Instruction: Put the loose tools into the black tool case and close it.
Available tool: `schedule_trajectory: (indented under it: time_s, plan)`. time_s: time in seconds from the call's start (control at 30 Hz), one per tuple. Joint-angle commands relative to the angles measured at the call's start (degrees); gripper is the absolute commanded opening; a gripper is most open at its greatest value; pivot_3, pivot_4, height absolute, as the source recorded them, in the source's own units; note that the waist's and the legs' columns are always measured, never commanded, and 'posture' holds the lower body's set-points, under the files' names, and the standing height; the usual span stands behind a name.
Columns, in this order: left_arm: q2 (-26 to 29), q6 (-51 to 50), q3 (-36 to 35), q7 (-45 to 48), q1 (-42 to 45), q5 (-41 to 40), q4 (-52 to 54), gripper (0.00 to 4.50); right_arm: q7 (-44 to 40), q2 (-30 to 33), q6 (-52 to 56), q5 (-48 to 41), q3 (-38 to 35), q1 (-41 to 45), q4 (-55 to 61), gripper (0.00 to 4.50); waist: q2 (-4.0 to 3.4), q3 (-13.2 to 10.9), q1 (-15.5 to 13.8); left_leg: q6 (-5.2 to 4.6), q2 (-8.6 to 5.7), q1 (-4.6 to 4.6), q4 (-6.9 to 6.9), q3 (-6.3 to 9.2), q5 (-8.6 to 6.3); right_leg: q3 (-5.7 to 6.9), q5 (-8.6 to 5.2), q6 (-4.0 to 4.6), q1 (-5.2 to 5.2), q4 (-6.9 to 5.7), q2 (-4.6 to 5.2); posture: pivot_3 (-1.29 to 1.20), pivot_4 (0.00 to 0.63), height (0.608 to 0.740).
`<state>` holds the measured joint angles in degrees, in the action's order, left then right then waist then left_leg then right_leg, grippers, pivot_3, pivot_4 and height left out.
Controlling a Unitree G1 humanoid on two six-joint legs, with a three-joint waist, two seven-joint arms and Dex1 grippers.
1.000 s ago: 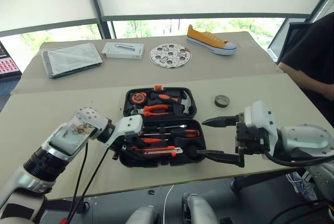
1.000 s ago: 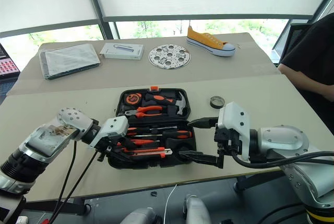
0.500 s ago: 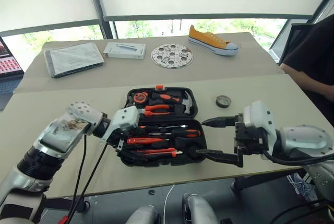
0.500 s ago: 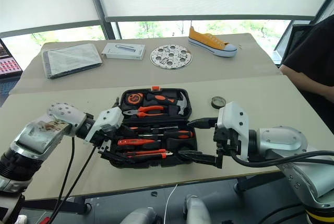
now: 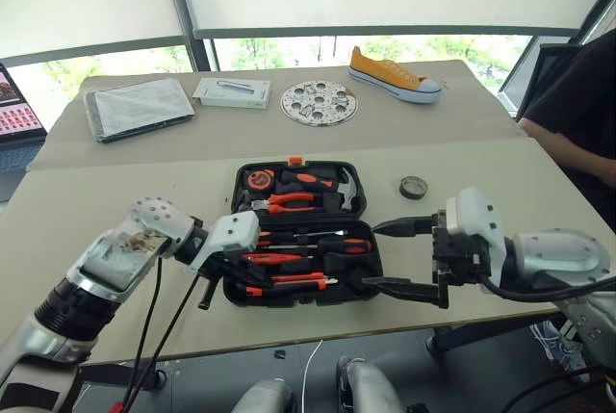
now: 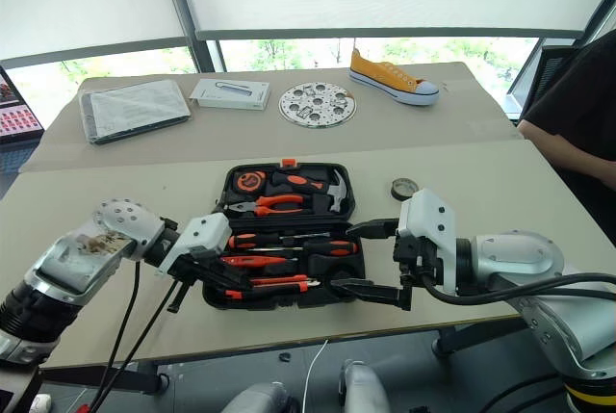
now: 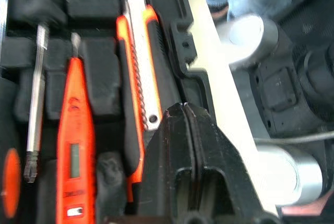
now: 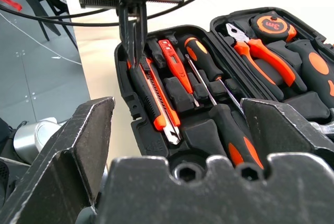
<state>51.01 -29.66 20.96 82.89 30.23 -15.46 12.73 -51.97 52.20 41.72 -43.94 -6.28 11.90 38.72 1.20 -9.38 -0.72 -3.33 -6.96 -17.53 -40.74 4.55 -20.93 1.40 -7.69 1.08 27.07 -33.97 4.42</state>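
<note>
Tape roll (image 5: 412,187) lies on the table (image 5: 115,201) right of the open tool case (image 5: 300,235)

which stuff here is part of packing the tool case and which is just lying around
For the job:
black tool case
utility knife
tester screwdriver
two screwdrivers
grey tape roll, still out on the table

Just lying about:
yellow sneaker
white perforated disc
white box
folded grey cloth
</note>
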Motion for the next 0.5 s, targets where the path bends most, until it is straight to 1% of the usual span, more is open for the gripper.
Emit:
schedule_trajectory:
  time_s: [0.03, 0.1, 0.17, 0.23, 0.27, 0.33, 0.4, 0.47, 0.5]
  plan:
    - [0.05, 5.31, 3.20, -0.47, -0.81, 5.04, 0.35, 0.03, 1.19, -0.39, -0.06, -1.06, -1.50, -0.31, 1.30, 4.50, -0.01, 0.01, -0.09, 0.00, 0.00, 0.01, 0.00, 0.00, 0.00, 0.00, 0.00, 0.00, -0.01, 0.00, 0.01, 0.00, 0.150, 0.737]
    - [0.20, 7.03, 4.41, -0.43, -1.64, 6.70, 0.33, 0.03, 1.42, -0.32, -0.13, -0.85, -1.33, -0.56, 1.42, 4.50, -0.01, 0.01, -0.19, 0.01, 0.00, 0.03, 0.00, 0.00, -0.01, -0.01, 0.01, -0.01, -0.06, 0.01, 0.02, 0.00, 0.150, 0.737]
    - [-0.55, 10.17, 5.31, -2.50, -1.69, 10.02, -1.35, 0.03, 1.63, -0.24, -0.16, -0.75, -1.35, -0.85, 1.45, 4.50, 0.00, 0.02, -0.15, 0.01, 0.00, 0.05, 0.00, -0.01, -0.01, -0.03, 0.01, -0.02, -0.07, 0.01, 0.01, 0.00, 0.150, 0.737]
    - [-1.30, 11.45, 4.98, -3.09, -1.30, 10.84, -2.83, 0.03, 2.03, -0.14, -0.15, -0.62, -1.60, -1.28, 1.45, 4.50, -0.07, 0.07, -0.29, 0.00, 0.00, 0.08, 0.00, 0.02, 0.00, -0.02, 0.01, -0.03, -0.10, 0.01, 0.00, 0.00, 0.150, 0.737]
    - [-1.91, 10.26, 4.11, -3.42, -0.95, 10.13, -3.22, 0.03, 2.24, -0.09, 0.02, -0.92, -2.01, -1.56, 1.55, 4.50, -0.08, 0.07, -0.39, 0.00, 0.00, 0.10, 0.00, 0.01, 0.00, -0.03, 0.02, -0.04, -0.14, 0.02, 0.01, 0.00, 0.150, 0.737]
    - [-2.33, 7.95, 2.41, -3.25, -0.81, 8.24, -2.86, 0.03, 2.43, 0.12, 0.04, -1.25, -2.73, -2.20, 1.91, 4.50, -0.07, 0.07, -0.75, 0.00, 0.00, 0.22, -0.01, 0.02, 0.00, -0.03, 0.01, -0.07, -0.32, 0.04, 0.01, 0.00, 0.150, 0.737]
    - [-2.69, 5.04, -0.24, -2.81, -0.74, 4.64, -1.69, 0.03, 2.93, 0.26, 0.27, -1.68, -3.88, -2.87, 2.17, 4.50, -0.07, 0.07, -0.88, -0.04, 0.00, 0.25, -0.01, 0.04, -0.03, -0.02, -0.01, -0.15, -0.41, 0.08, 0.00, 0.00, 0.150, 0.737]
    - [-2.76, 1.10, -4.76, -1.96, -0.31, -1.16, -0.33, 0.03, 3.23, 1.04, 1.89, -3.26, -6.33, -4.17, 2.03, 4.50, -0.02, 0.03, -0.84, -0.11, 0.00, 0.24, -0.04, 0.04, -0.02, -0.03, 0.00, -0.21, -0.40, 0.09, -0.03, 0.00, 0.150, 0.737]
    - [-2.20, -1.78, -7.87, -1.08, 0.21, -4.91, -0.13, 0.27, 2.82, 1.99, 2.87, -4.18, -8.46, -5.51, 1.70, 4.50, 0.01, 0.02, -0.76, -0.15, 0.00, 0.21, -0.04, 0.04, -0.01, -0.03, 0.00, -0.21, -0.37, 0.07, -0.04, 0.00, 0.150, 0.737]
